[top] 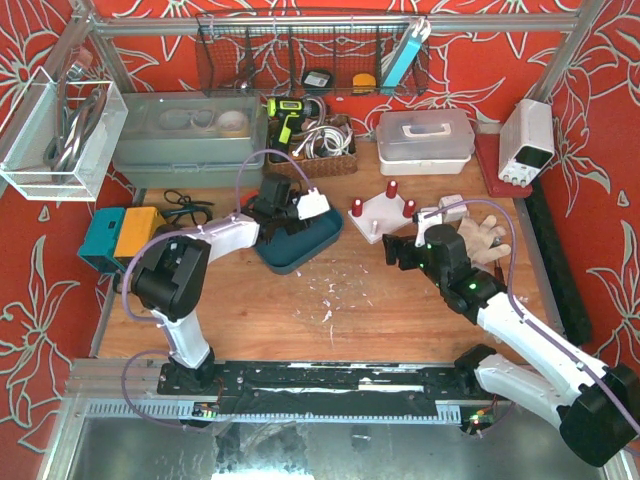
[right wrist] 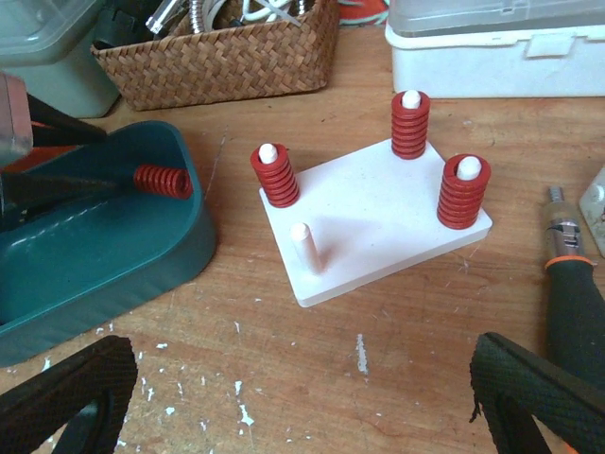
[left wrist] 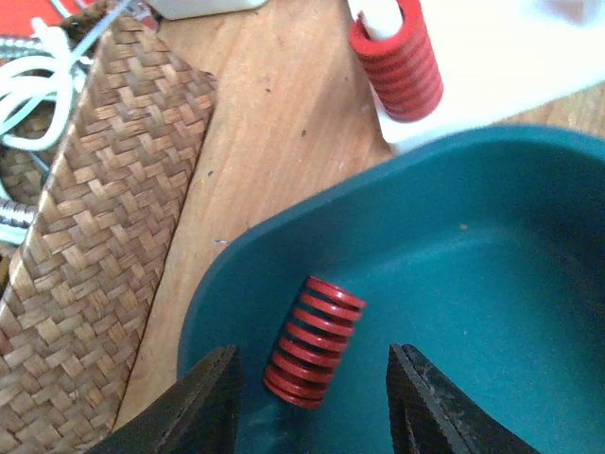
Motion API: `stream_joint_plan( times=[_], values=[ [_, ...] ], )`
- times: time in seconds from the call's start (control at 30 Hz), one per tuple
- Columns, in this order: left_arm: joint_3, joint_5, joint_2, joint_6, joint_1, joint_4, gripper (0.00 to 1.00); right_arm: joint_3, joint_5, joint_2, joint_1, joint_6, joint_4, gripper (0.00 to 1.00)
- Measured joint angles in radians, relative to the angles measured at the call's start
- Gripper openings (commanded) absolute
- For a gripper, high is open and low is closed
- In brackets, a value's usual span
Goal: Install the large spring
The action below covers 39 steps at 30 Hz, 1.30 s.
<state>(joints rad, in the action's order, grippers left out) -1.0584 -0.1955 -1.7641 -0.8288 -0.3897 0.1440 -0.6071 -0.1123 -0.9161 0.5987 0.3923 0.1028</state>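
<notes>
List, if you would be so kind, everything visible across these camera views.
loose spring: one, red, lying in the tray
tray: one, teal, table centre-left
peg board: one, white, right of the tray
mounted springs: three, red, on board pegs
bare peg: one, pale, board's near corner
wicker basket: one, tan, behind the tray
lidded box: one, white, behind the board
storage bin: one, grey-green, back left
power supply: one, white, back right
screwdriver: one, black and orange, right of the board
left hand: one, black, open astride the loose spring
right hand: one, black, open, before the board
</notes>
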Motion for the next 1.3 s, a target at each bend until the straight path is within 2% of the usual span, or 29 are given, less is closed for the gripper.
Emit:
stream_joint_plan(
  times=[0.17,0.47,0.9,1.1,1.3],
  values=[
    [-0.019,-0.005,-0.042,-0.142,0.003,-0.034,0.46,0.011,-0.03,0.008,0.0,0.0,-0.005,0.97],
    [-0.09,-0.003,-0.12,-0.278,0.004,-0.114,0.46,0.021,-0.059,0.012,0.0,0.0,-0.006,0.97],
    [-0.265,0.041,-0.264,-0.338,0.013,-0.227,0.44,0.021,-0.069,0.012,0.0,0.0,-0.007,0.97],
    [-0.293,0.064,-0.29,-0.341,0.023,-0.269,0.44,0.021,-0.069,0.002,0.0,0.0,-0.007,0.97],
    [-0.305,0.036,-0.292,-0.328,0.024,-0.318,0.34,0.021,-0.069,0.001,0.0,0.0,-0.007,0.97]
  ],
)
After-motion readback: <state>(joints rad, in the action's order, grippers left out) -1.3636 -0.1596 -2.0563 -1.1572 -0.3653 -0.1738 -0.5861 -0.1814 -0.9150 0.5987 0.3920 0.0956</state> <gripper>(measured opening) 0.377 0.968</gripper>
